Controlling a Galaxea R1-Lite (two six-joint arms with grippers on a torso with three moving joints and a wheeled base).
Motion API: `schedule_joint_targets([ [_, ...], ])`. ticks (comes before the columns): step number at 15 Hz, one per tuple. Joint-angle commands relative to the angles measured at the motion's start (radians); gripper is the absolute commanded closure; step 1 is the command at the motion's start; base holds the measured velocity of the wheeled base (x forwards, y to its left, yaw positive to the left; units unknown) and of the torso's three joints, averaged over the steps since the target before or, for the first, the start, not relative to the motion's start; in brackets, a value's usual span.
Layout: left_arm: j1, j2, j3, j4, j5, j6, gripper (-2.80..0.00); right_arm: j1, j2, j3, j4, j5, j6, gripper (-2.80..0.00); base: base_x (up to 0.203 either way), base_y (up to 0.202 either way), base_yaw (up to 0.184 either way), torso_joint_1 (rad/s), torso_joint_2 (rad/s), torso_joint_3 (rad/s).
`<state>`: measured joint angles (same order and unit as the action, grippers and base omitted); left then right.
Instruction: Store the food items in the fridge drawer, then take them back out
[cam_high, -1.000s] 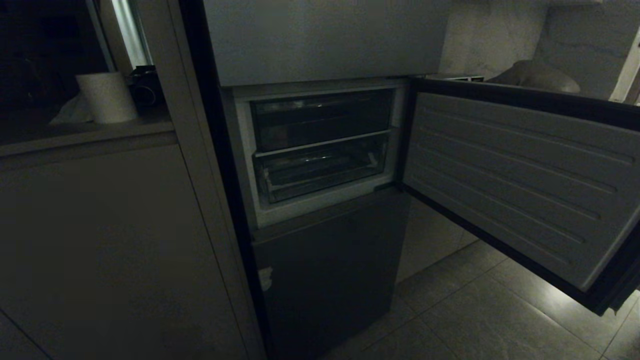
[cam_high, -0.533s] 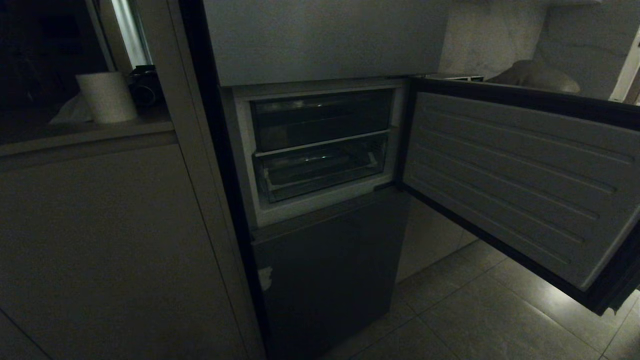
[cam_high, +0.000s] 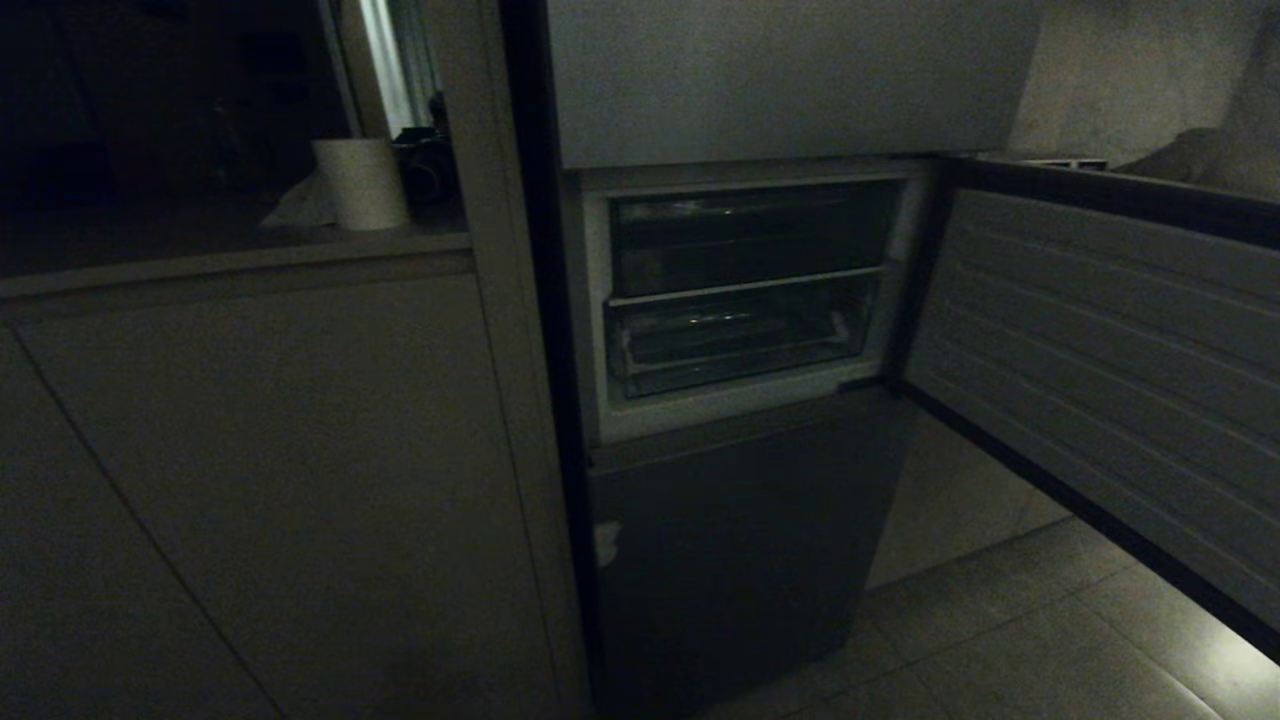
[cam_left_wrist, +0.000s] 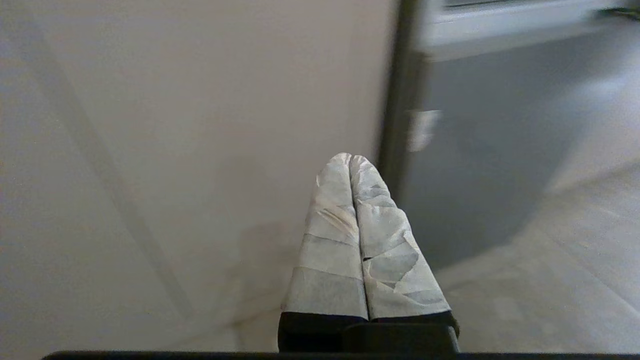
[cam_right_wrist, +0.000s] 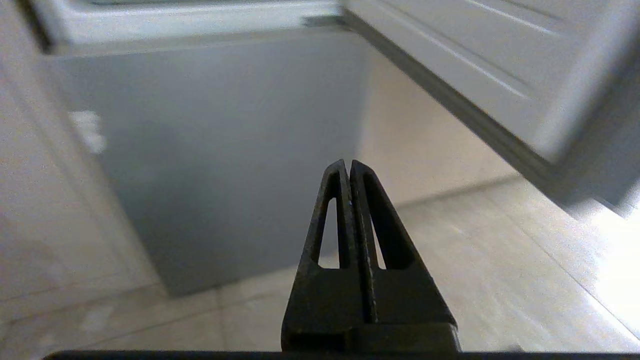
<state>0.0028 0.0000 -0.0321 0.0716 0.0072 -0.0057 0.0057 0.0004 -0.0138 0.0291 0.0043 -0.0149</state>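
The dark grey fridge (cam_high: 740, 540) stands in the middle of the head view with its middle compartment open. Inside, the clear fridge drawer (cam_high: 740, 345) sits pushed in under a shelf, and I see nothing red in it. The food items are out of view. Neither arm shows in the head view. My left gripper (cam_left_wrist: 350, 159), its fingers wrapped in pale tape, is shut and empty, low before the cabinet and the fridge's lower panel (cam_left_wrist: 475, 165). My black right gripper (cam_right_wrist: 346, 164) is shut and empty, low in front of that same lower panel (cam_right_wrist: 225, 150).
The open middle door (cam_high: 1100, 330) swings out to the right, over the tiled floor (cam_high: 1000, 640). A pale grey cabinet (cam_high: 250, 450) flanks the fridge on the left, with a paper roll (cam_high: 362, 185) on its counter. A whitish tape scrap (cam_high: 607, 545) marks the lower panel's edge.
The whole head picture has slid to the right, so the camera has turned left. Fridge, drawer and door keep their places relative to each other.
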Motion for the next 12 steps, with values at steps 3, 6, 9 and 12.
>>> schedule_joint_targets([
  [3, 0.000, 0.002, 0.000, 0.000, 0.000, 0.000, 0.00, 0.000, -0.002, 0.000, 0.000, 0.002, 0.000, 0.00, 0.001, -0.007, 0.175, 0.003, 0.00, 0.000],
  [6, 0.000, 0.002, 0.000, 0.000, 0.002, 0.000, 0.00, 0.000, -0.002, 0.000, 0.000, 0.001, 0.000, 0.00, 0.001, -0.009, 0.172, 0.001, 0.00, 0.004],
  [9, 0.000, 0.002, 0.000, 0.000, 0.000, 0.000, 0.00, 0.000, -0.002, 0.000, 0.000, 0.002, 0.004, 0.00, 0.002, -0.008, 0.175, 0.001, 0.00, 0.000],
  [12, 0.000, 0.002, 0.000, 0.000, 0.000, 0.000, 0.00, 0.000, -0.002, 0.000, 0.000, 0.004, -0.013, 0.00, 0.002, -0.006, 0.132, 0.004, 0.00, 0.005],
])
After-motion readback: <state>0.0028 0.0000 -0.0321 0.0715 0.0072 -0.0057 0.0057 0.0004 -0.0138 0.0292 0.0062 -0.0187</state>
